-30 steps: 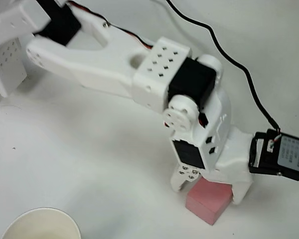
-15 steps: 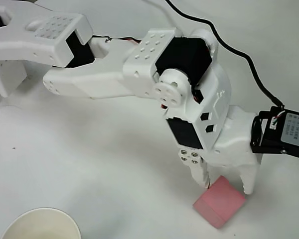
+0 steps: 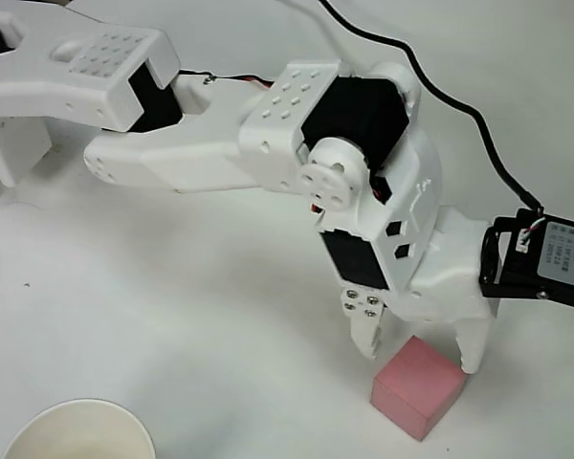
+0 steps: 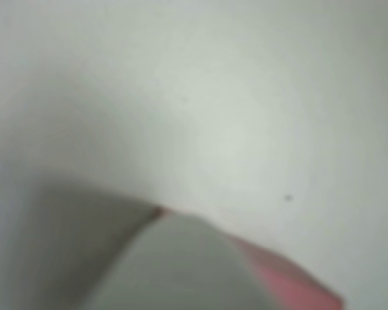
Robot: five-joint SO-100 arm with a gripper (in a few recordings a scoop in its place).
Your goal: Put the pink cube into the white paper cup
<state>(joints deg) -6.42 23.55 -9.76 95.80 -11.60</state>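
Overhead: gripper (image 3: 423,350) spread open, fingertips down at the bench (image 3: 172,325), gripping nothing. Pink cube (image 3: 418,385) flat on the bench just below the tips, upper corner reaching into the gap between the fingers; contact with either finger not resolvable. White paper cup (image 3: 77,432) far left of the gripper and slightly lower, cut off by the bottom frame edge, open bench between. Cube matte, solid pink, sharp edges, top face lighter than sides. Wrist view blurred: pink sliver (image 4: 297,284) low right behind a pale finger.
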